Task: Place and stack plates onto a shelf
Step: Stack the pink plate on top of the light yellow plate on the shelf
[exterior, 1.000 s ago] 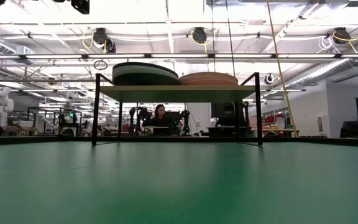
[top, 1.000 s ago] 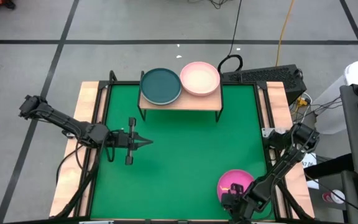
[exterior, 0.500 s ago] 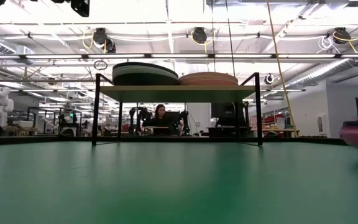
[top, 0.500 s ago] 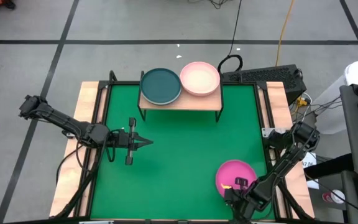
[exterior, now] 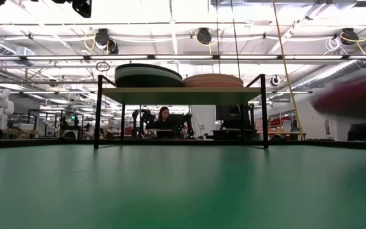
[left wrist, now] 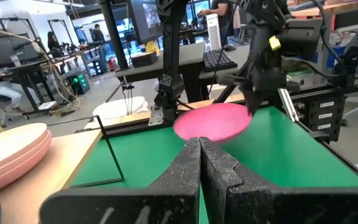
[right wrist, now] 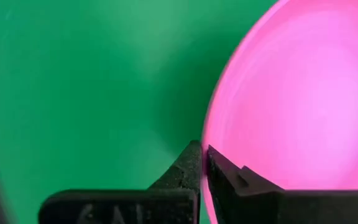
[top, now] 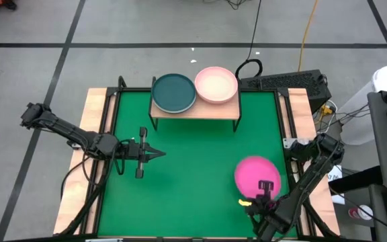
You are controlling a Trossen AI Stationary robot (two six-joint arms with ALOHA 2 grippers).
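The bright magenta plate (top: 257, 176) is in the air over the table's near right part; it also shows in the left wrist view (left wrist: 213, 121) and blurred at the right of the low view (exterior: 351, 95). My right gripper (top: 266, 190) is shut on its near rim. On the light-wood shelf (top: 193, 109) sit a stack topped by a dark teal plate (top: 174, 92) and a stack topped by a pink plate (top: 216, 85). My left gripper (top: 161, 154) is shut and empty over the table's left middle. My right gripper pinches the magenta plate's rim (right wrist: 207, 163) between its two fingers, one inside and one outside the rim, at the plate's near edge. The fingers come from the table's near side. The plate is lifted clear of the table, about level.
The shelf stands on thin black legs (exterior: 98, 111) at the table's far middle. Green table surface (top: 193, 161) lies open between shelf and plate. A keyboard (top: 284, 82) and cables lie beyond the far right corner. A person sits in the room behind (exterior: 164, 121).
My right gripper has lifted the magenta plate up off the table's near right corner and carried it a little toward the far edge. The plate now hangs clear of the table. My left arm has kept still.
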